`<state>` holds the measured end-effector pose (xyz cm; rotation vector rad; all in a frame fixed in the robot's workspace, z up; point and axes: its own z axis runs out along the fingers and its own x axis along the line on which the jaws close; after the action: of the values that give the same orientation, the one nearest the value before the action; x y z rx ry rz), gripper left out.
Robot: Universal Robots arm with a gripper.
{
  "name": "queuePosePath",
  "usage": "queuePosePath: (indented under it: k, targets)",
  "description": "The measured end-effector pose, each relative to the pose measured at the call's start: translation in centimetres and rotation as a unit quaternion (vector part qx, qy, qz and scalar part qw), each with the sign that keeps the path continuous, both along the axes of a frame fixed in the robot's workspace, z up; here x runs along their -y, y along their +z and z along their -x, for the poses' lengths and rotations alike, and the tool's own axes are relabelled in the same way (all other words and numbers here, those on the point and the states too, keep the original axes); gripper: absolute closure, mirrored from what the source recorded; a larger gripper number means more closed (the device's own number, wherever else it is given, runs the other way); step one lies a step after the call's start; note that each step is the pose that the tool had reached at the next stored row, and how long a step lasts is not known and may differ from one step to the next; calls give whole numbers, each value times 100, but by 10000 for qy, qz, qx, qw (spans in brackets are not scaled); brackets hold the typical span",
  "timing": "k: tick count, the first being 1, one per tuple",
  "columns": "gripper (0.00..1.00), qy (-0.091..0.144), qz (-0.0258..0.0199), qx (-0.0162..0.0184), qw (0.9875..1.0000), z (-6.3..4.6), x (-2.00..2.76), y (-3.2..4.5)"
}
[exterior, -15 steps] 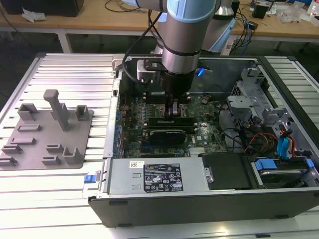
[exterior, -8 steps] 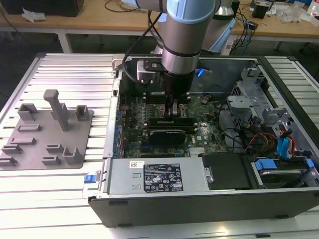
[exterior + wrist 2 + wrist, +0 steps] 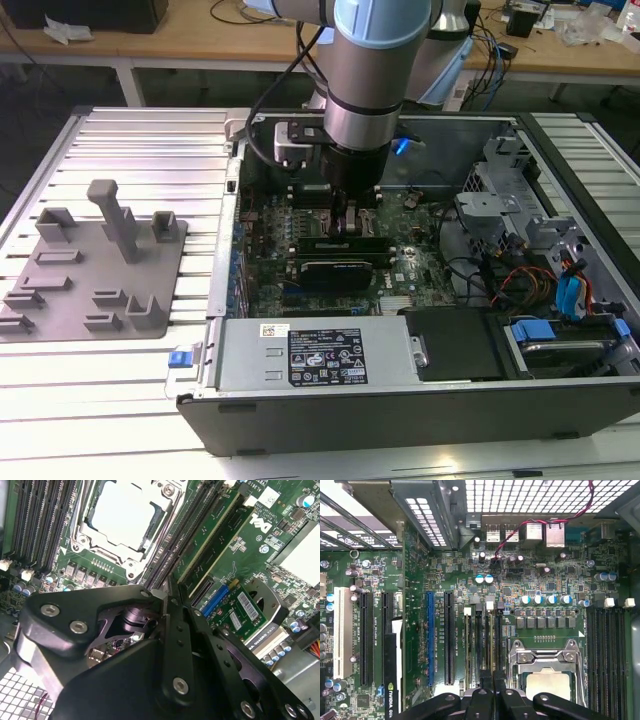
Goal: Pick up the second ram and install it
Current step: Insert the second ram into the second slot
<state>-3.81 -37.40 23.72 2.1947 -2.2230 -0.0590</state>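
My gripper [image 3: 345,222] reaches down into the open computer case, right over the memory slots [image 3: 482,650] beside the processor socket [image 3: 545,667]. In both wrist views the black fingers [image 3: 485,696] stand almost together. The gripper [image 3: 493,694] pinches a thin dark strip that I see edge-on; I take it for the second ram [image 3: 495,655], lined up along a slot. In the second wrist view the gripper [image 3: 162,599] sits at the near end of the same slots [image 3: 190,535]. How deep the ram sits is hidden by the fingers.
A black expansion card [image 3: 340,262] stands just in front of the gripper. The grey fixture plate [image 3: 95,270] with its blocks lies at the exterior view's left. The power supply [image 3: 315,352], drive bays [image 3: 560,340] and cables [image 3: 520,280] crowd the case.
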Motion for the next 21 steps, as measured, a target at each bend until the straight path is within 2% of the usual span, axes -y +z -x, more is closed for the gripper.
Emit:
queuePosePath:
  k: [21]
  targets:
    - [91, -5, 2, -1, 10000, 15, -1, -52]
